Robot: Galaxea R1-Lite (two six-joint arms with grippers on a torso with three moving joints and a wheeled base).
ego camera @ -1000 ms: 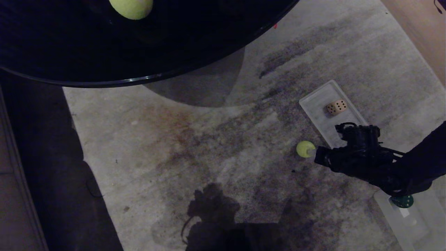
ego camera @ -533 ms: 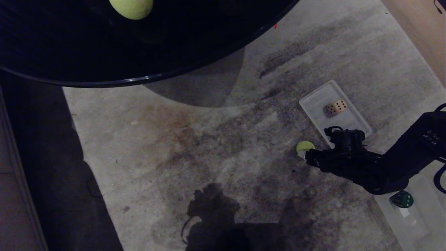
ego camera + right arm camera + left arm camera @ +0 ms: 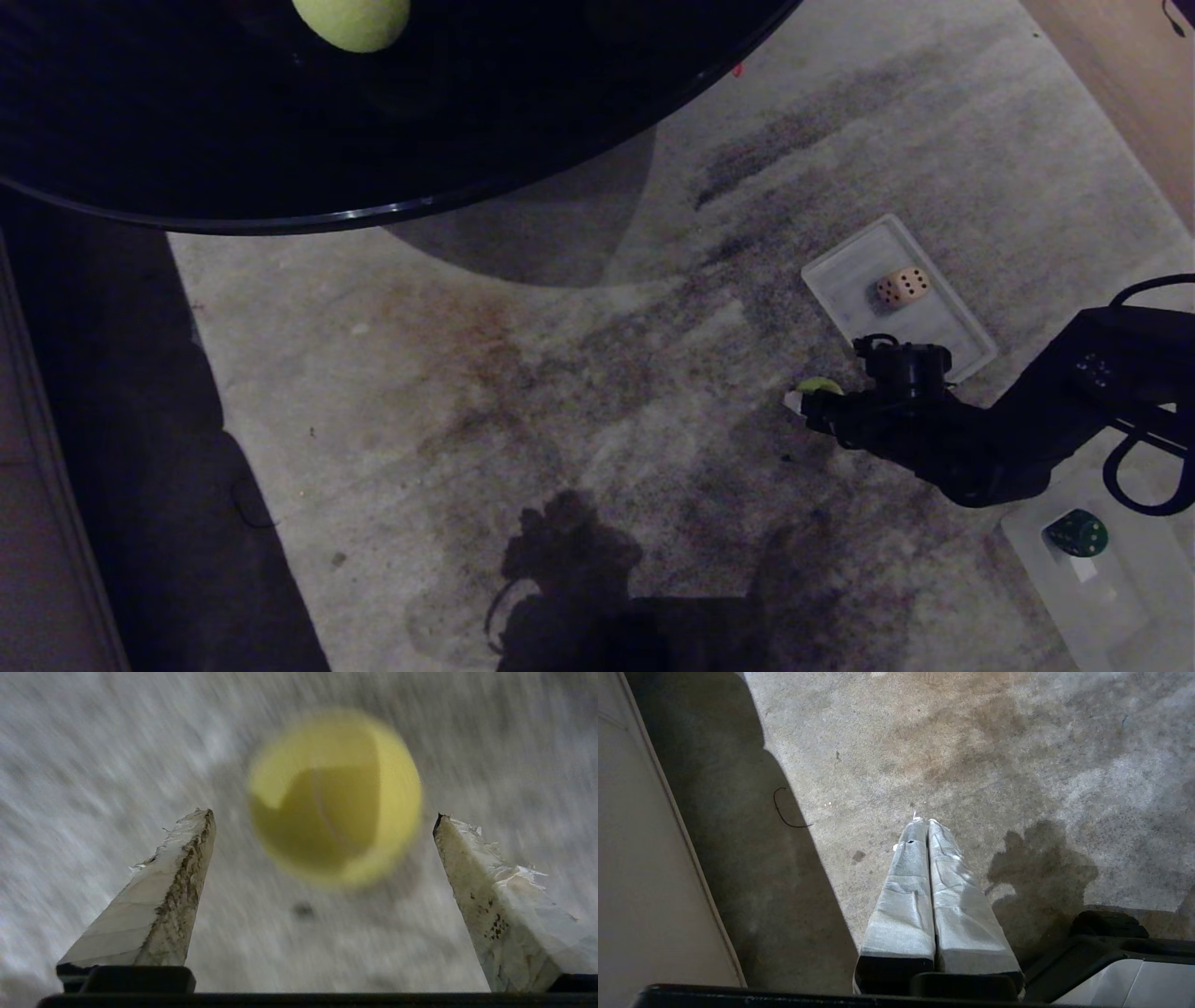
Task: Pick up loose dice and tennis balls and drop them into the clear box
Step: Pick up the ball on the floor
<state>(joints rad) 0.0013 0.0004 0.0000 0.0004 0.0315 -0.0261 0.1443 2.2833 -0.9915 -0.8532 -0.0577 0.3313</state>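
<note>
The right gripper [image 3: 805, 403] is low over the floor [image 3: 560, 373], reaching toward the left of the head view. Its two fingers [image 3: 163, 891] are spread wide apart. A tennis ball [image 3: 334, 795] sits on the floor just past the fingertips, in line with the gap between them. Nothing is touching the ball. In the head view only the top of this ball [image 3: 820, 384] peeks out above the dark gripper.

A ball is round, so it has no long side and does not point any way.

Just behind the gripper lies a flat clear panel [image 3: 845, 280] on the floor. Its long side runs slanted, from upper left to lower right in the head view. A tan die [image 3: 902, 287] with dark dots sits on it, with six dots on the side that faces right.

The clear box [image 3: 1144, 583] is at the lower right of the head view, near the robot and partly under the right arm. A dark green die [image 3: 1076, 532] with light dots is inside it. The box's long side also looks slanted, but part of it is cut off at the edge.

Another tennis ball [image 3: 352, 21] rests on a dark round desk [image 3: 392, 140] at the top left, well apart from the rest.

The left gripper [image 3: 923, 822] hangs over bare floor by the robot's left side. Its fingers are pressed together with nothing between them.
</note>
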